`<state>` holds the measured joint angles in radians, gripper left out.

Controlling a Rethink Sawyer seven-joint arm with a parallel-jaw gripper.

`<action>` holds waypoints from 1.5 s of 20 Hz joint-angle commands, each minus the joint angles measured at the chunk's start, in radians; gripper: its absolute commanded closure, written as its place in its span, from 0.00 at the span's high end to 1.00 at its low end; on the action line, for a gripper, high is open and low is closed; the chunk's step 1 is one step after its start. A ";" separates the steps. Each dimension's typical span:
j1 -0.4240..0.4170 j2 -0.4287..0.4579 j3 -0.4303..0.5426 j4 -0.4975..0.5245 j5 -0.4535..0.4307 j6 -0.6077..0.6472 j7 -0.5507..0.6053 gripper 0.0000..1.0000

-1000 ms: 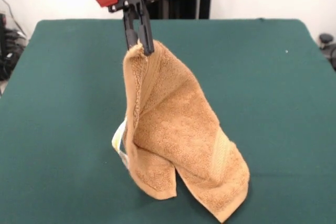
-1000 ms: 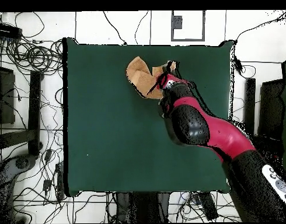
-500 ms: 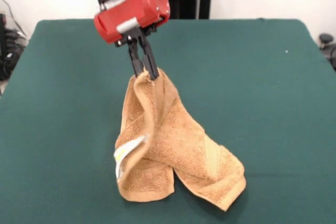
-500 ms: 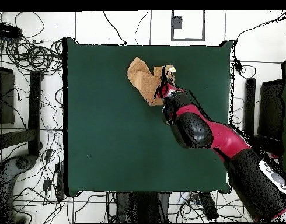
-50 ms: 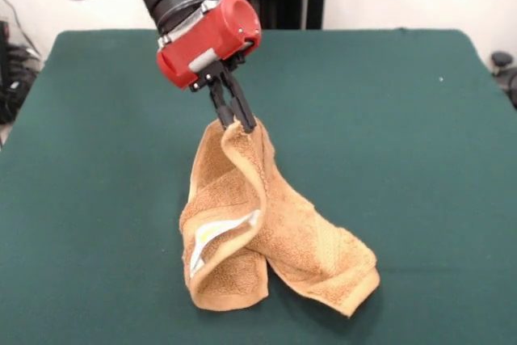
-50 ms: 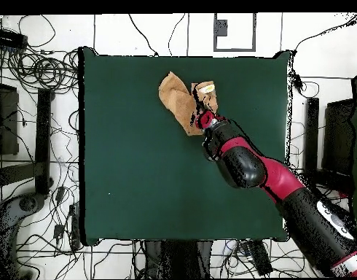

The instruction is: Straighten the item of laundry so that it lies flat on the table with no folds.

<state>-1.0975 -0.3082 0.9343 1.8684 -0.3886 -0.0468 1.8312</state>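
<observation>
In the front view the gripper (image 5: 239,123) sat a little left of centre in the upper half of the frame, its two dark fingers (image 5: 229,103) pinched close together on a top edge of the towel (image 5: 266,224). That pinched part was raised off the table (image 5: 420,159), while the lower part of the cloth rested in a crumpled heap near the bottom of the frame, doubled over on itself in at least two lobes. A small white-yellow tag (image 5: 216,236) showed on the left lobe, facing the camera.

From above, the towel (image 6: 180,102) lay in the upper middle of the green surface, well clear of every edge, with the arm (image 6: 243,164) reaching up to it from the lower right.

The task looked far from done: the cloth was bunched and partly hanging, nothing lay flat.

The main risk, judging from this, was the folded lobes. If the gripper let go or sank straight down here, the raised part would likely drop onto the heap and add a fold. A sideways drag might pull the layers along together, since terry probably clings to felt. The narrow pinch could also slip off.
</observation>
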 commanded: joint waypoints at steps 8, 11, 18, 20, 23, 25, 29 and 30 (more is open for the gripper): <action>-0.103 0.236 0.168 -0.256 -0.034 0.472 -0.311 0.00; -0.119 0.273 0.184 -0.315 -0.027 0.557 -0.363 0.00; -0.124 0.305 0.208 -0.445 -0.016 0.725 -0.449 0.00; -0.125 0.303 0.211 -0.476 -0.016 0.768 -0.474 0.00; -0.123 0.301 0.215 -0.519 -0.009 0.835 -0.506 0.00; -0.126 0.312 0.215 -0.551 -0.006 0.875 -0.547 0.00; -0.122 0.344 0.210 -0.664 0.006 1.007 -0.669 0.00; -0.117 0.348 0.208 -0.697 0.012 1.044 -0.694 0.00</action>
<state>-1.2626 -0.0050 1.1604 1.4199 -0.3906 0.7467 1.6083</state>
